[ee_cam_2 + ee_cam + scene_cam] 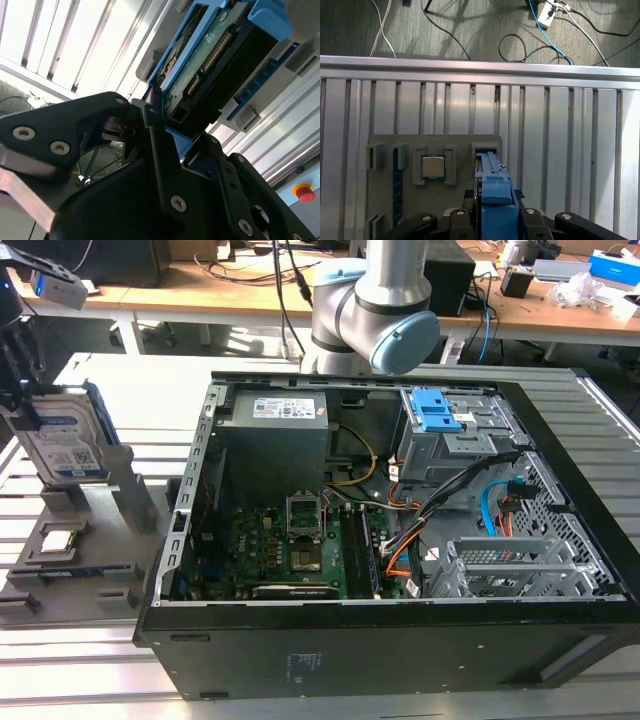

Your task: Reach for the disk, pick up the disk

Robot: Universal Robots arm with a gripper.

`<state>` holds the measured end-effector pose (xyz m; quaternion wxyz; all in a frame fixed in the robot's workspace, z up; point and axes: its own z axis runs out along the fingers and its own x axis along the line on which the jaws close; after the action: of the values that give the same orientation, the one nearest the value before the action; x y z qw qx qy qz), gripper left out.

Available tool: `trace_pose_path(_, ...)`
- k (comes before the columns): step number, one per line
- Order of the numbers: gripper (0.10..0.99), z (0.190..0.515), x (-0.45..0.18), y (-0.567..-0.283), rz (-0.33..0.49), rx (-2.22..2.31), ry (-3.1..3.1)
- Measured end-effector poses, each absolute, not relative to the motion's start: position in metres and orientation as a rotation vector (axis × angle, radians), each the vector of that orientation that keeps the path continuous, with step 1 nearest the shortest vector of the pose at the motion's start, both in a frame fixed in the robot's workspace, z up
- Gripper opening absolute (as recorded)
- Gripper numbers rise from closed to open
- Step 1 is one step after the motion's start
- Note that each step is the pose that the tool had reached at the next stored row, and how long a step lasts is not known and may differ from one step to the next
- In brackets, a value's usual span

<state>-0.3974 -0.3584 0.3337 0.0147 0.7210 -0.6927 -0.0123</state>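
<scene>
The gripper (pixel 175 127) fingers (pixel 152 117) clamp the disk (pixel 210 57) by one end. Such a hold may tilt it, jamming it against the holder (pixel 125 490).

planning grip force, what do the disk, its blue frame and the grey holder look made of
Disk: silver metal casing with a dull sheen; a green circuit board covers one face. Blue frame: smooth moulded plastic, probably. Grey holder: matte, uniform grey, likely plastic, though the look leaves that open.

Open computer case (pixel 380 655) on slatted tabletop (pixel 60 660); CPU chip (pixel 433 166) seated in adjacent grey fixture (pixel 445 142).
</scene>
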Motion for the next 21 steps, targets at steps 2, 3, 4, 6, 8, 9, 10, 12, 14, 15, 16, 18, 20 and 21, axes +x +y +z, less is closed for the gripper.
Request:
trace_pose_path(2,0.369,0.336,-0.397,-0.358,-0.038,2.244,-2.156)
trace_pose_path(3,0.369,0.337,-0.397,-0.358,-0.038,2.244,-2.156)
trace_pose_path(4,0.369,0.339,-0.397,-0.358,-0.038,2.244,-2.156)
trace_pose_path(6,0.369,0.342,-0.397,-0.358,-0.038,2.244,-2.156)
trace_pose_path(8,0.369,0.346,-0.397,-0.358,-0.038,2.244,-2.156)
trace_pose_path(9,0.369,0.348,-0.397,-0.358,-0.038,2.244,-2.156)
trace_pose_path(10,0.369,0.350,-0.397,-0.358,-0.038,2.244,-2.156)
trace_pose_path(12,0.369,0.354,-0.397,-0.358,-0.038,2.244,-2.156)
trace_pose_path(14,0.369,0.358,-0.397,-0.358,-0.038,2.244,-2.156)
trace_pose_path(15,0.369,0.360,-0.397,-0.358,-0.038,2.244,-2.156)
trace_pose_path(16,0.369,0.361,-0.397,-0.358,-0.038,2.244,-2.156)
trace_pose_path(18,0.369,0.364,-0.397,-0.358,-0.038,2.244,-2.156)
trace_pose_path(20,0.369,0.367,-0.397,-0.358,-0.038,2.244,-2.156)
trace_pose_path(21,0.369,0.369,-0.397,-0.358,-0.038,2.244,-2.156)
